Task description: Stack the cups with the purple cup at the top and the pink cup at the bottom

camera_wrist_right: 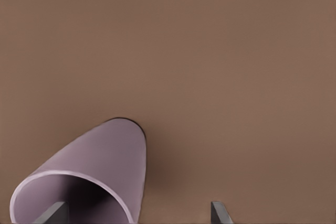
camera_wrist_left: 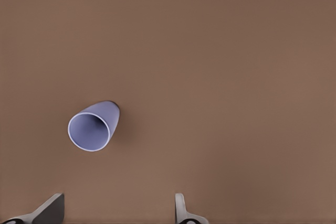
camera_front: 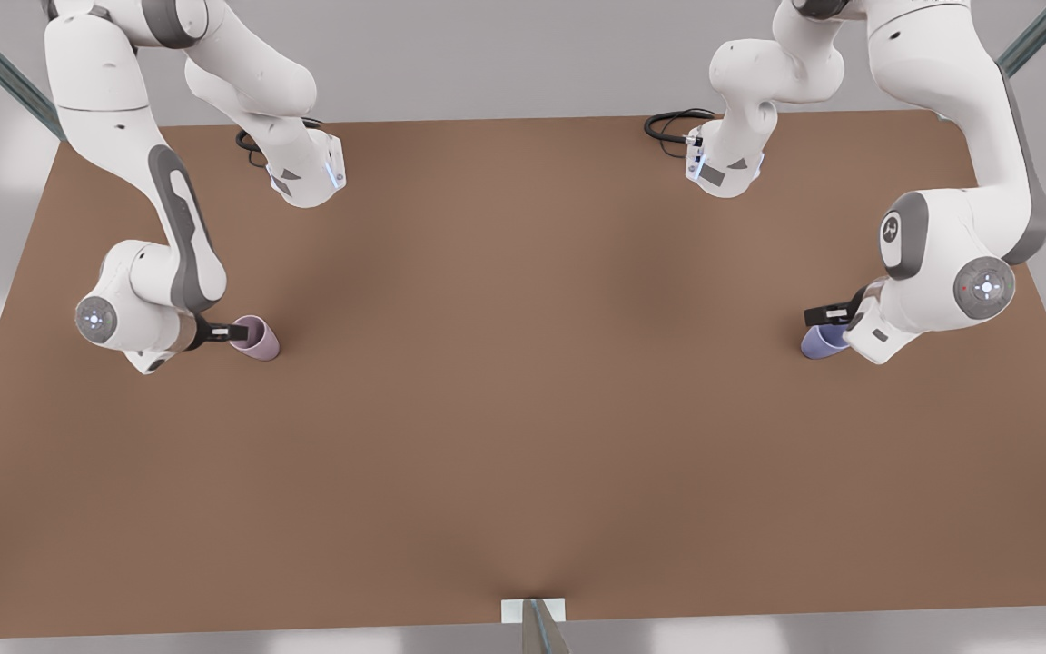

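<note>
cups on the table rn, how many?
2. The pale pink-mauve tapered cup stands at the front view's left, at the right gripper. The bluish-purple tapered cup stands at the front view's right, under the left gripper.

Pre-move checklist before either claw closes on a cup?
1. Pink cup upright on the table: ok.
2. Purple cup upright: ok.
3. Right claw open, one finger inside the pink cup's rim: ok.
4. Left claw open: ok. Lined up on the purple cup: not ok; in the left wrist view the cup sits ahead of the fingers, not between them.
5. Cups far apart, at opposite sides of the table: ok for now, nothing stacked yet.
6. Height of the left claw above the purple cup: cannot tell.
</note>
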Available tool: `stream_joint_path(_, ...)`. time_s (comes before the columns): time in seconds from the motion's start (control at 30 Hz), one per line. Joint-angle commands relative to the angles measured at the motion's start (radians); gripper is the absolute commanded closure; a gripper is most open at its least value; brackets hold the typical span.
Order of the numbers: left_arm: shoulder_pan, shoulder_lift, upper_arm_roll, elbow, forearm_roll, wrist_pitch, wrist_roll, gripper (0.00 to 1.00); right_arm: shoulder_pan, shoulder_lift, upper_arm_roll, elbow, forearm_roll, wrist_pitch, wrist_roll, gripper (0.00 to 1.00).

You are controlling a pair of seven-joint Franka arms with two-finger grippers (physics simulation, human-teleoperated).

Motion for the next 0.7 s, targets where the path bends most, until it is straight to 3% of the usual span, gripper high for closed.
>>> stream_joint_path(0.0,0.0,0.0,0.0,0.0,0.0,0.0,0.0,0.0,-0.001,0.001,-0.001,0.0,-0.001,0.005,0.0,0.18)
stream_joint_path(0.03,0.0,0.0,0.0,0.0,0.0,0.0,0.0,0.0,-0.001,0.003,0.001,0.0,-0.008,0.012,0.0,0.3)
stream_joint_path(0.1,0.0,0.0,0.0,0.0,0.0,0.0,0.0,0.0,0.001,0.012,0.001,-0.002,-0.011,0.012,0.0,0.44)
stream_joint_path(0.13,0.0,0.0,0.0,0.0,0.0,0.0,0.0,0.0,0.001,0.015,0.001,-0.002,-0.011,0.012,0.0,0.6)
stream_joint_path(0.17,0.0,0.001,0.0,0.0,0.0,0.0,0.0,0.0,0.013,0.018,0.001,-0.002,-0.011,0.014,0.0,0.61)
stream_joint_path(0.27,0.0,0.001,0.0,0.0,0.0,0.0,0.0,0.0,0.014,0.018,0.001,-0.003,-0.011,0.026,0.0,0.79)
stream_joint_path(0.67,0.002,0.015,0.015,0.003,0.0,0.005,0.003,0.0,0.014,0.02,0.001,0.003,-0.011,0.026,0.002,0.79)
